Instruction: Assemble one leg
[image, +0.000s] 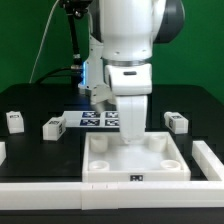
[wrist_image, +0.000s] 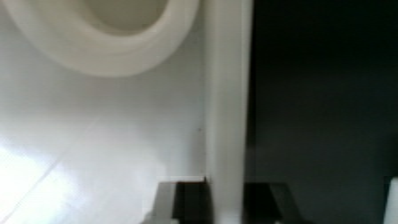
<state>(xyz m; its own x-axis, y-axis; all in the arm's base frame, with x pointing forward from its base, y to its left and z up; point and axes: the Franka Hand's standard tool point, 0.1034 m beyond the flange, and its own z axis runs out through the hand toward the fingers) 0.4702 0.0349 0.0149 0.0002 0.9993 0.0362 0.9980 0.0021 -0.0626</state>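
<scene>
My gripper reaches down onto the back wall of the large white square piece with round corner sockets. In the wrist view the gripper straddles that wall; a dark finger presses each side, so it is shut on the wall. One round socket shows beside it. Three small white legs with square markers lie loose on the black table: two at the exterior view's left and one at its right. None is held.
The marker board lies behind the square piece, partly hidden by the arm. A white bar runs along the table's front and turns back at the exterior view's right. Black table shows past the wall.
</scene>
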